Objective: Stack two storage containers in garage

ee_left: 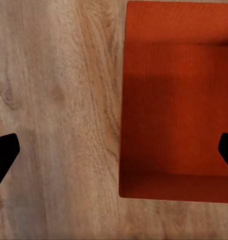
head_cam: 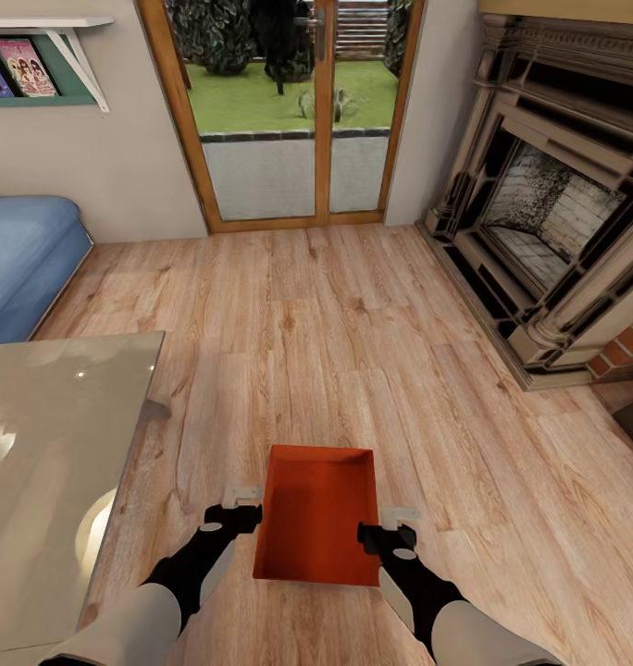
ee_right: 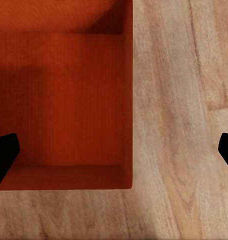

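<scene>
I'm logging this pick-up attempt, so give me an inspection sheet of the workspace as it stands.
Surface: light wood-plank floor.
Job's things: one orange-red bin, open-top, empty, on the planks between both arms; a second bin: nothing seen.
Clutter: nothing seen on the floor near the bin.
Grippers: left gripper open, astride the bin's left wall; right gripper open, astride its right wall; the fingers touch neither wall.
Cables: nothing seen.
Surroundings: glass-topped table, blue sofa, glass doors, fireplace, shelf with books.

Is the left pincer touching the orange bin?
No. In the left wrist view the open fingers straddle the bin wall, with a gap on each side.
</scene>
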Robot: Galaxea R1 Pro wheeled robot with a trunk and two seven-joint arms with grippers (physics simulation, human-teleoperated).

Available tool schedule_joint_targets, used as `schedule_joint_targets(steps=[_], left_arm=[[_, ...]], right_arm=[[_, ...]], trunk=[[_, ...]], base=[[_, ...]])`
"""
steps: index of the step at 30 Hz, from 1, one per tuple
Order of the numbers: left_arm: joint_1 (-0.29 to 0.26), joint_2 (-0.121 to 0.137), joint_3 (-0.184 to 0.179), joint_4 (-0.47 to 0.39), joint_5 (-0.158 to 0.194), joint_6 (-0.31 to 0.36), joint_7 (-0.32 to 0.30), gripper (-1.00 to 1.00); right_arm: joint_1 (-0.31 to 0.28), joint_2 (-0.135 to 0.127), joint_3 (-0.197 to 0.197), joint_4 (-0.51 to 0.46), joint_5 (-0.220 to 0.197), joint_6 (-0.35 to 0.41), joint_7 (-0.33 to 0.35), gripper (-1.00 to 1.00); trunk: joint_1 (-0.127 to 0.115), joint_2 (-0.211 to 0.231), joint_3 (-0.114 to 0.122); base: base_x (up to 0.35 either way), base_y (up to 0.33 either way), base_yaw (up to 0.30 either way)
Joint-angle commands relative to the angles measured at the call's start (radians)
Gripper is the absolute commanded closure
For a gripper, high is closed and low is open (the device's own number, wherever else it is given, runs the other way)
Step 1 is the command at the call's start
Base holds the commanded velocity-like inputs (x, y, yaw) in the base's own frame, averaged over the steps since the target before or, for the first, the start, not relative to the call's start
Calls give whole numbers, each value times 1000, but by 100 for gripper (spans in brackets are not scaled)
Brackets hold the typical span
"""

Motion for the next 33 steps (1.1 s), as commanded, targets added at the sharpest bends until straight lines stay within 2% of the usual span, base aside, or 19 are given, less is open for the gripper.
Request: schedule_joint_targets(steps=[1,8,18,33], left_arm=[[0,0,-9,-1,11,6,7,-100],[0,-3,-12,32,8,0,3,-100],[0,-4,-11,27,8,-2,7,-100],[0,0,-8,24,7,6,7,-100]], right_arm=[[0,-1,8,1,-10,-4,-5,-100],[-1,-7,6,0,-12,-4,-1,-100],[-1,-8,6,0,-12,-4,1,-100],[-1,-5,8,0,-4,-4,-6,-100]], trunk=[[0,0,-1],[0,0,-1],[0,0,-1],[58,-105,-48]], base=[[0,0,0],[0,0,0],[0,0,0],[0,0,0]])
